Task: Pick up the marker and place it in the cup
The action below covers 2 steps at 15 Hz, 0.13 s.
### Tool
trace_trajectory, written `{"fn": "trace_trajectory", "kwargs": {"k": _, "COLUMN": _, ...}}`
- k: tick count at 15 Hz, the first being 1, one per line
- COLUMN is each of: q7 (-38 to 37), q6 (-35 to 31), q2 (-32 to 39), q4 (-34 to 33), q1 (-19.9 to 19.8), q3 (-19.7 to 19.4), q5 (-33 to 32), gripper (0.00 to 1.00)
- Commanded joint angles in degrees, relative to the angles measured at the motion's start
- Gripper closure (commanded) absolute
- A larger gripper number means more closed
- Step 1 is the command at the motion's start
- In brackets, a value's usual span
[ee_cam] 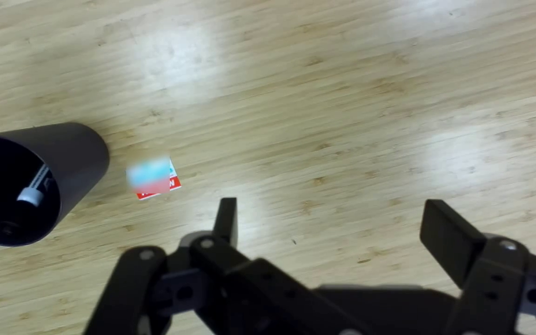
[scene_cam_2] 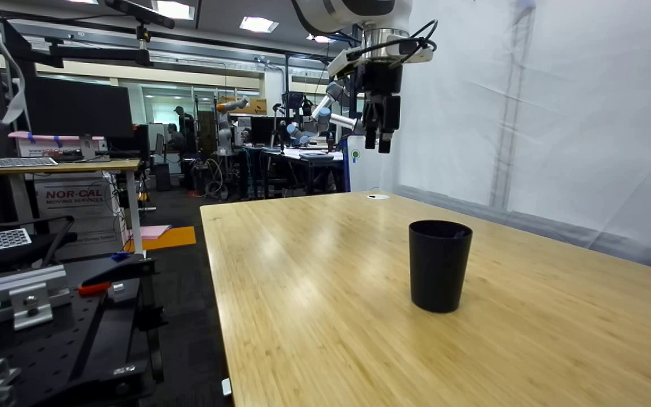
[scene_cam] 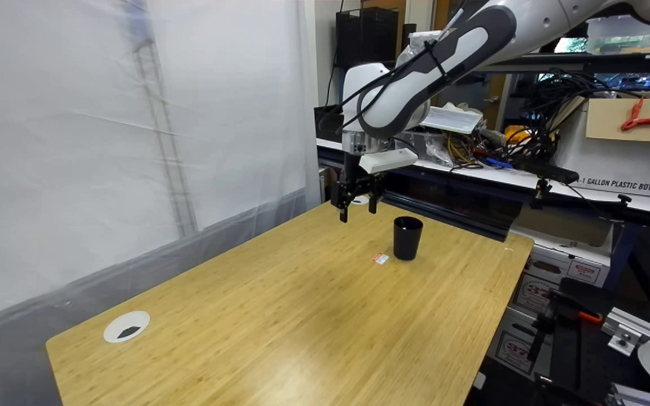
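The black cup (scene_cam: 407,239) stands upright on the wooden table. It also shows in an exterior view (scene_cam_2: 438,271) and at the left edge of the wrist view (ee_cam: 77,153). The marker (ee_cam: 35,188) lies inside the cup, dark with white lettering and a lighter end; part of it is hidden in the cup's shadow. In both exterior views the cup's wall hides most or all of it. My gripper (scene_cam: 358,213) is open and empty, raised above the table and to the side of the cup. It also shows in an exterior view (scene_cam_2: 378,146) and the wrist view (ee_cam: 331,209).
A small red and white sticker (scene_cam: 380,259) lies on the table beside the cup, also in the wrist view (ee_cam: 154,179). A flat white disc (scene_cam: 126,327) is set in the table's far end. A translucent curtain (scene_cam: 133,141) hangs along one table edge. A cluttered shelf (scene_cam: 528,175) borders another.
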<state>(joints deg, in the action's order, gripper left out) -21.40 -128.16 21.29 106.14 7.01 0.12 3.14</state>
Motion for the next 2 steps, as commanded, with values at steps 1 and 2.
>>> {"fn": "trace_trajectory", "kwargs": {"k": 1, "q7": -0.03, "q6": 0.12, "q2": 0.00, "q4": -0.09, "q1": -0.13, "q3": 0.13, "q5": -0.06, "gripper": 0.00}}
{"fn": "trace_trajectory", "kwargs": {"k": 2, "q7": -0.03, "q6": 0.12, "q2": 0.00, "q4": -0.09, "q1": -0.13, "q3": 0.13, "q5": -0.06, "gripper": 0.00}}
